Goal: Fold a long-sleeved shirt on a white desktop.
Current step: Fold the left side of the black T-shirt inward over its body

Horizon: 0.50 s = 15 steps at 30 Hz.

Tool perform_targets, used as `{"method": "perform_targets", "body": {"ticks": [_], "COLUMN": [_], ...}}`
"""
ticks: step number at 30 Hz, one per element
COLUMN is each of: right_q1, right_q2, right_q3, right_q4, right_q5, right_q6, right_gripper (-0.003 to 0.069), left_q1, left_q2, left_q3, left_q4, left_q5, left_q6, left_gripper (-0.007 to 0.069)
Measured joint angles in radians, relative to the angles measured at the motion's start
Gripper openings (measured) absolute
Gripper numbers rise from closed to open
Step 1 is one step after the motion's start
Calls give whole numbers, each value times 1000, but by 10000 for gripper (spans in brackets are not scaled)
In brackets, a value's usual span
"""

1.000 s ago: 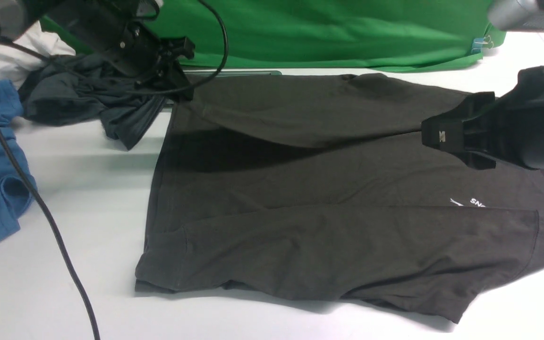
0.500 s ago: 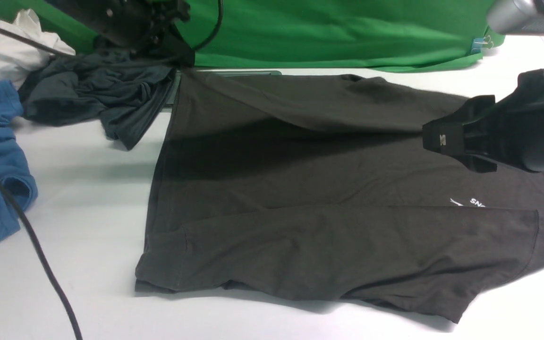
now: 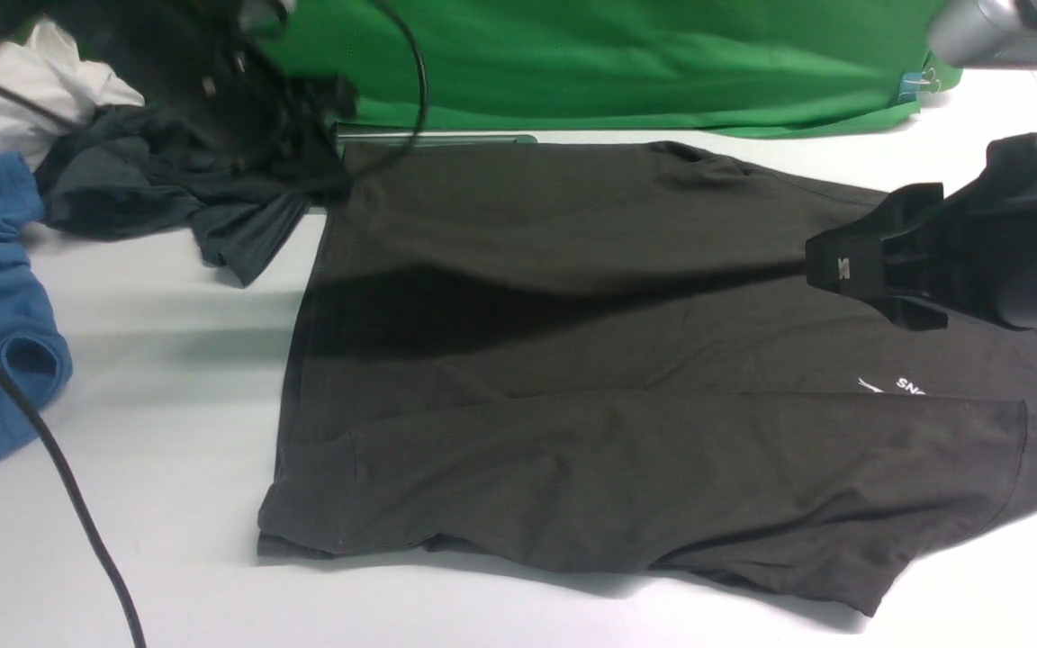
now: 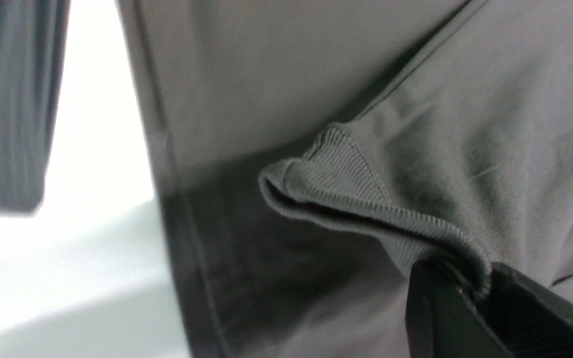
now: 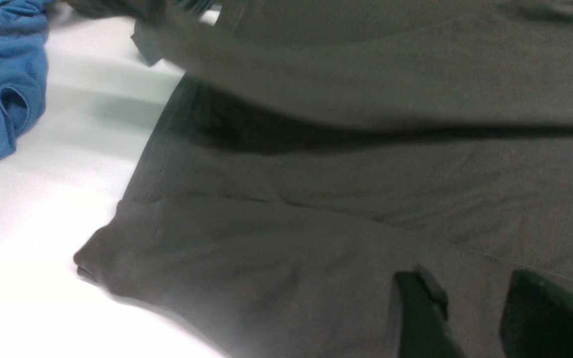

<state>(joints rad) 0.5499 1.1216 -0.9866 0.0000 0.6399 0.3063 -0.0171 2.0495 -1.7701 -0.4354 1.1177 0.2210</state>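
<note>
Long-sleeved shirt (image 3: 572, 360), cuff (image 4: 356, 184) pinched in raised left pincer (image 4: 470, 286); right pincer (image 5: 470, 298) level, half-parted, hold unclear.

Wrinkled green cloth backdrop (image 3: 644, 63) along the far edge

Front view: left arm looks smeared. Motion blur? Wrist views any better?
Front view: yes, the left gripper is motion-smeared; the shirt is sharp, with a dark shadow under its lifted half. Left wrist view: ribbed edge crisp, desktop blown out white. Right wrist view: soft throughout, desktop glaring.
</note>
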Motion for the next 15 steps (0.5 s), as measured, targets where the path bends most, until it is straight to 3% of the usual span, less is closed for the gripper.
{"method": "perform_targets", "body": {"ticks": [4,9,12,15], "right_q1": [0,0,0,0], "right_q2": [0,0,0,0], "right_q3": [0,0,0,0], "right_q4": [0,0,0,0], "right_q5": [0,0,0,0], "right_q6": [0,-1,-12,-42], "right_gripper": [241,241,241,241], "left_q1": [-18,-34,-34,-33], "left_q2": [51,60,41,17], "left_q3": [68,76,75,81], "left_q4": [25,109,179,201], "left_q5": [-34,-38,17,80], "left_q6": [-15,-38,-37,29], "left_gripper": [97,206,360,458]}}
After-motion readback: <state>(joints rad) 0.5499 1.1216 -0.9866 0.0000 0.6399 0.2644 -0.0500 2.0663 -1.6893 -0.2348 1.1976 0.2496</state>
